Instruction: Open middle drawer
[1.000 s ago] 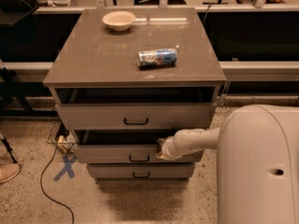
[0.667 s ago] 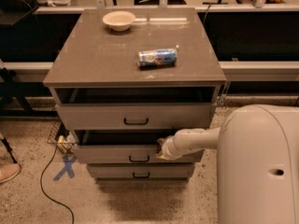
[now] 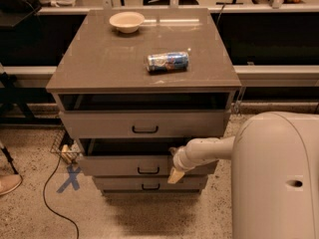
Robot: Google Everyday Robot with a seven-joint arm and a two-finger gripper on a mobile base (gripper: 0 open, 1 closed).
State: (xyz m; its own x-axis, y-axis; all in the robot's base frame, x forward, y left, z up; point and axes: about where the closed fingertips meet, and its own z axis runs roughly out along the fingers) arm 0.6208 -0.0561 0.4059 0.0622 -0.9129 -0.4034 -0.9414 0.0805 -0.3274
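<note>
Barely anything has shifted since a second ago; the gripper point(image 3: 175, 171) sits at the same place against the middle drawer point(image 3: 124, 165), and the drawer front has not come out any further that can be seen. The pale arm point(image 3: 208, 150) reaches in from the right, out of the big rounded robot body point(image 3: 276, 178), and ends at the right part of the drawer front, just beside the small black handle point(image 3: 148, 171); a tan tip hangs down over the front panel. The claw is wide apart. The middle drawer is partly out, second from the top in the grey-taupe cabinet point(image 3: 144, 59), with a strip of its dark inside showing above its front. The top drawer point(image 3: 99, 124) above it also stands ajar, a dark gap under the tabletop; the bottom drawer point(image 3: 114, 183) sits tucked back beneath. Up on the cabinet top, a pale bowl point(image 3: 126, 21) rests near the back left, and a blue-and-white can point(image 3: 168, 61) lies on its side near the front, well apart from it. On the speckled floor to the left, a blue taped X point(image 3: 69, 178) and a dark cable point(image 3: 49, 205).
</note>
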